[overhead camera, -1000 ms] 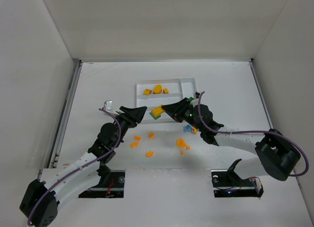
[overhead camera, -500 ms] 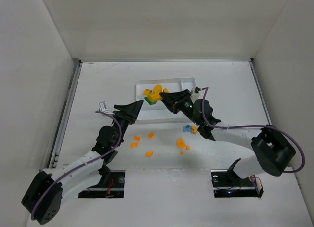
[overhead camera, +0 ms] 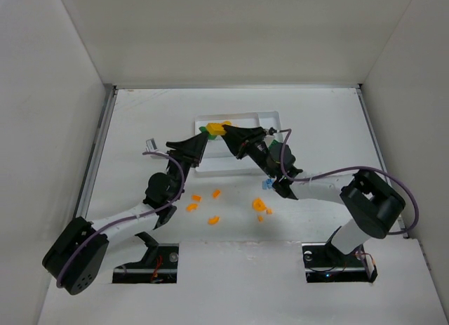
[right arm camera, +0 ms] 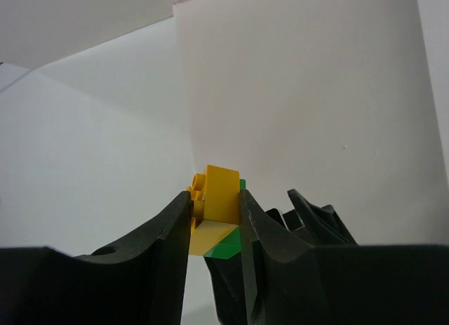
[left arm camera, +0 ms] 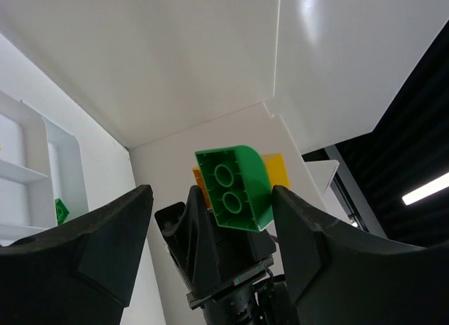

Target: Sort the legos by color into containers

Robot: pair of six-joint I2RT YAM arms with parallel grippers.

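My right gripper (overhead camera: 226,134) is shut on a stack of two legos, a yellow brick (right arm camera: 222,189) on a green brick (right arm camera: 229,250), held in the air over the far part of the white tray (overhead camera: 272,116). My left gripper (overhead camera: 200,144) faces it from the left, open. In the left wrist view the green brick (left arm camera: 235,188) shows its hollow underside between my open fingers (left arm camera: 105,241), with yellow behind it (left arm camera: 278,169). I cannot tell whether the brick touches a finger. Loose orange legos (overhead camera: 212,220) and light-blue legos (overhead camera: 269,182) lie on the table.
Both grippers hide part of the tray's compartments in the top view. A small green piece (left arm camera: 62,210) lies in one tray section. Orange bits (overhead camera: 259,204) are scattered between the two arms, in front of the tray. White walls enclose the table.
The right gripper has carried the yellow and green stack up and away, from the tray's near edge to over its far part. The left gripper followed and its jaws opened wider.
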